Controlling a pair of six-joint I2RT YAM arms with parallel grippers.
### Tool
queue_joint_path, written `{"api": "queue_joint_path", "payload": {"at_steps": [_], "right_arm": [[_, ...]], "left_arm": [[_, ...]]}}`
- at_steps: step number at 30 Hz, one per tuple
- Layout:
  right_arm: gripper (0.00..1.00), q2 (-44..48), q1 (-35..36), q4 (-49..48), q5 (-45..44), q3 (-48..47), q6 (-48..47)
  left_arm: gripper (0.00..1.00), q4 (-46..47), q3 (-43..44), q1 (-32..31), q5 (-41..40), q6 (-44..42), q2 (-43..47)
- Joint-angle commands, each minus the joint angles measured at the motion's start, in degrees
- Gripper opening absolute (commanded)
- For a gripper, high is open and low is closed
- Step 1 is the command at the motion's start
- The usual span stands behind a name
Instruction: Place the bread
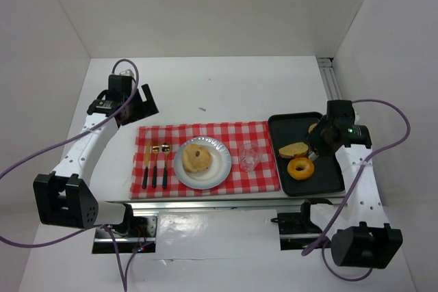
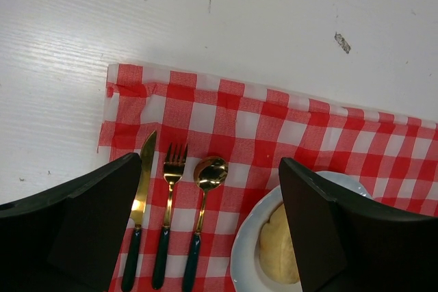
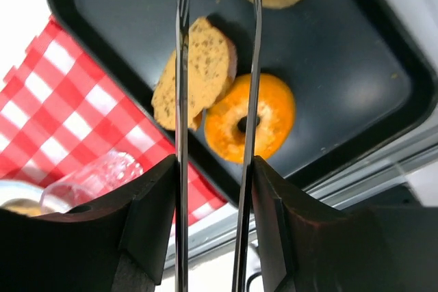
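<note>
A black tray at the right holds a bread slice, an orange ring-shaped bun and another bread piece. My right gripper hovers over the tray, shut on metal tongs. In the right wrist view the gripper has the two tong arms running over the bread slice and the ring bun; their tips are out of frame. A round bun lies on the white plate. My left gripper is open and empty above the cloth's far left corner.
A red checked cloth carries the plate, a clear glass and a gold knife, fork and spoon. In the left wrist view the cutlery and plate rim lie below the open gripper. White walls enclose the table.
</note>
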State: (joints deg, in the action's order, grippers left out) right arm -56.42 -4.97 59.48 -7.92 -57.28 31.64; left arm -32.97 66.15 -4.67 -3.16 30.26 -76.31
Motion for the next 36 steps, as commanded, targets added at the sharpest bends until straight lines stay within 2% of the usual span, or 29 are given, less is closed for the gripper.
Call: {"api": "queue_joint_path", "payload": {"at_steps": [1, 6, 11, 25, 31, 36], "right_arm": [[0.53, 1.8, -1.4, 0.1, 7.9, 1.1, -0.9], [0.54, 3.0, -1.4, 0.1, 11.8, 3.5, 1.1], [0.54, 4.1, -1.4, 1.5, 11.8, 4.0, 2.2], [0.57, 7.1, -1.4, 7.8, 3.5, -0.7, 3.8], [0.57, 8.8, -1.4, 9.3, 3.5, 0.5, 3.8], [0.58, 8.8, -1.4, 7.5, 7.7, 3.5, 4.3]], "left_arm": [[0.95, 1.3, 2.2, -0.1, 0.2, -0.3, -0.2], [0.95, 1.3, 1.7, -0.1, 0.2, -0.3, -0.7], [0.95, 1.3, 1.7, -0.1, 0.2, -0.3, -1.2], [0.94, 1.9, 1.2, -0.1, 1.3, -0.3, -2.3], [0.94, 1.9, 1.2, -0.1, 1.3, -0.3, -2.3], [0.94, 1.9, 1.2, -0.1, 1.8, -0.3, -2.3]]}}
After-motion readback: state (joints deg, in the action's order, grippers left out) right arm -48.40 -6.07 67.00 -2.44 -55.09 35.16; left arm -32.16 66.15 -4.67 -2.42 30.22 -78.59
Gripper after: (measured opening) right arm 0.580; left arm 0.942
